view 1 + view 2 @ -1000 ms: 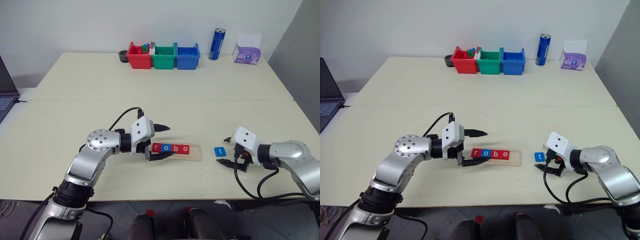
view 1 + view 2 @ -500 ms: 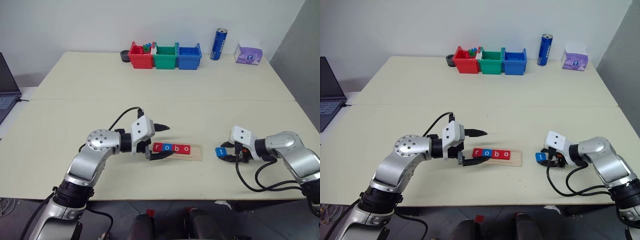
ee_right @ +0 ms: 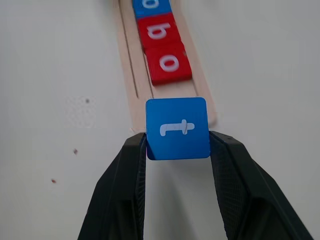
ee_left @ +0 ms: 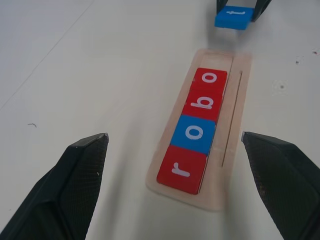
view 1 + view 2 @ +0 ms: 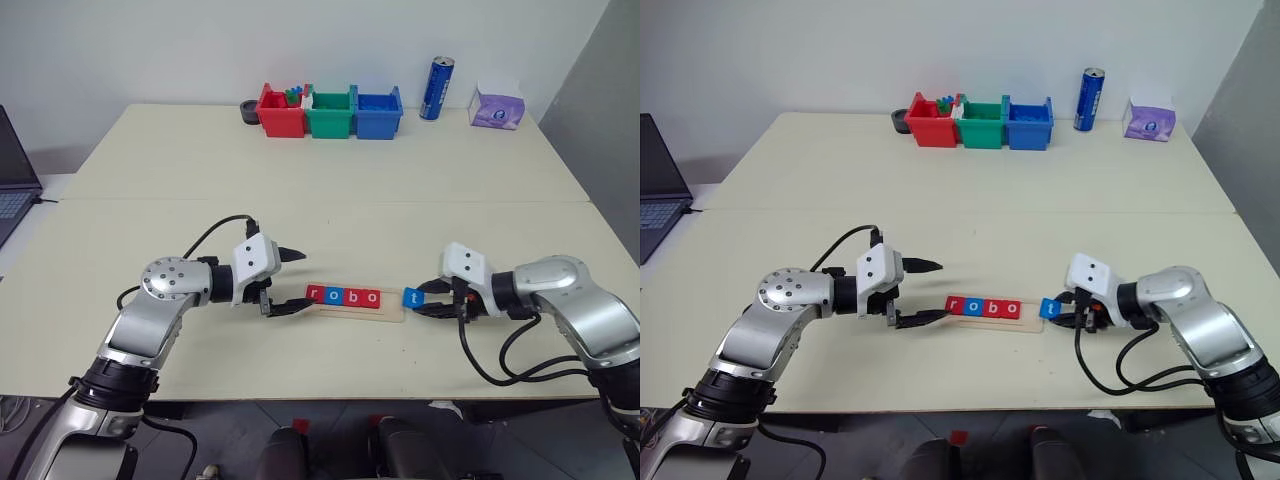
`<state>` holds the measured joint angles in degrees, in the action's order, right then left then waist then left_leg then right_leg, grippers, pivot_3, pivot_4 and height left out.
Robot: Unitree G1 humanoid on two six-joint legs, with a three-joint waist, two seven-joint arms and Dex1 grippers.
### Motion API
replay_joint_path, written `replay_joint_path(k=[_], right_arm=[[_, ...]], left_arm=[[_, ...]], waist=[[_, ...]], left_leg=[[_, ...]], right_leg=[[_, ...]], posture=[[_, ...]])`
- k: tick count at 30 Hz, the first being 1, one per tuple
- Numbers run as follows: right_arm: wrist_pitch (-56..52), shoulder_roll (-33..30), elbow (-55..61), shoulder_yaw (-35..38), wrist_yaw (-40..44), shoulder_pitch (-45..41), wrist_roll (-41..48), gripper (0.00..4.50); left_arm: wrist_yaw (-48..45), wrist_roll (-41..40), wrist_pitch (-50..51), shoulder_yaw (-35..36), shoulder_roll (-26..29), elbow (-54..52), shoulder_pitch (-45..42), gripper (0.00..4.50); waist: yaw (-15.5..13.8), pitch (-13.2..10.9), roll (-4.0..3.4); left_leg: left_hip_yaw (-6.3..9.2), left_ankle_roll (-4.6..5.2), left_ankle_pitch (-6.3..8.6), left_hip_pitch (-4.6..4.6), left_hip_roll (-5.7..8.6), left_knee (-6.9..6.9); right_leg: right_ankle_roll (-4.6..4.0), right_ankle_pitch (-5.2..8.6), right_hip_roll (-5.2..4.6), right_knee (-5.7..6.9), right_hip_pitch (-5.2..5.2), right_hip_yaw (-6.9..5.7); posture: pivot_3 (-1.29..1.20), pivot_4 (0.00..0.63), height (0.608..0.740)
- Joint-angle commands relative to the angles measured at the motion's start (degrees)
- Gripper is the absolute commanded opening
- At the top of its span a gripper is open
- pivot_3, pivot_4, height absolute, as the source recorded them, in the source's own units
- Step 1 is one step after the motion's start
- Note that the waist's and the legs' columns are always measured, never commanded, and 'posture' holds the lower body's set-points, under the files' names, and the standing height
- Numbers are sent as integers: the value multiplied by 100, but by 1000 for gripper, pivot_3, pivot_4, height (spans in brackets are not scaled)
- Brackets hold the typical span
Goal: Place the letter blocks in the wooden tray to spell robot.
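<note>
The wooden tray lies between the two claws and already holds four letter blocks reading "robo", with its last slot bare. The right gripper, just off that bare end, pinches the blue t block. The left gripper stands wide and empty beside the tray's "r" end.

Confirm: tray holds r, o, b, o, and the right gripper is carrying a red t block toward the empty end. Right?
Not quite: the t block is blue, not red, as the right wrist view shows. The rest stands: the wooden tray holds r, o, b, o, and the right gripper grips the t block just off the tray's empty end.
</note>
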<state>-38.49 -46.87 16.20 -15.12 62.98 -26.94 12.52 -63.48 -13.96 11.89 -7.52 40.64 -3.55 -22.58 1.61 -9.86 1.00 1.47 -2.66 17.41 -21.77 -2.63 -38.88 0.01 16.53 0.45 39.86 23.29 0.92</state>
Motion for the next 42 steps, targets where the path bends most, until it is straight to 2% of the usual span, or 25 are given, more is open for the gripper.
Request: replay_joint_path(k=[1, 10, 28, 29, 32, 36, 42], right_arm=[[128, 85, -23, -333, 59, -349, -229, 1466], [372, 306, -543, -926, 248, -865, -623, 1466], [754, 531, -1124, -1083, 447, -1084, -1036, 1466], [756, 538, -1127, -1081, 458, -1091, -1042, 2026], [702, 573, -1127, -1056, 475, -1119, -1042, 2837], [633, 602, -1109, -1012, 505, -1148, -1038, 4412], [188, 495, -655, -604, 584, -1149, -635, 4464]], left_arm=[[-28, 28, -152, 13, -16, -80, 2, 4500], [-16, 47, -192, -15, -56, -180, 68, 4500], [54, 42, -151, -11, -69, -278, 78, 4500], [58, 45, -156, -12, -72, -279, 83, 4500], [67, 52, -165, -16, -77, -284, 94, 4500], [77, 60, -170, -24, -90, -283, 98, 4500], [86, 68, -165, -27, -104, -293, 113, 4500]], waist=[[1, 0, 0], [1, 0, 0], [1, 0, 0], [1, 0, 0], [1, 0, 0], [1, 0, -1], [0, -1, -1]], left_leg=[[0, 0, 0, 0, 0, 0], [1, 0, 0, -2, -1, 1], [1, 0, 0, -1, -1, 0], [1, 0, 0, -1, -1, 0], [2, 0, 0, 0, -2, 0], [1, 0, 0, -1, -1, 0], [2, 0, 0, -1, -2, 0]], right_leg=[[0, 0, 0, 0, 0, 0], [0, 0, 0, 0, 2, -1], [-1, 0, 0, 3, 2, -1], [-1, 0, 0, 3, 2, -1], [-1, 0, 0, 3, 2, -2], [-1, 0, -1, 4, 2, -2], [-1, 0, -1, 4, 2, -2]], posture=[[0, 150, 740], [0, 150, 740], [0, 150, 740], [0, 150, 740], [0, 150, 740], [0, 150, 740], [0, 150, 740]])
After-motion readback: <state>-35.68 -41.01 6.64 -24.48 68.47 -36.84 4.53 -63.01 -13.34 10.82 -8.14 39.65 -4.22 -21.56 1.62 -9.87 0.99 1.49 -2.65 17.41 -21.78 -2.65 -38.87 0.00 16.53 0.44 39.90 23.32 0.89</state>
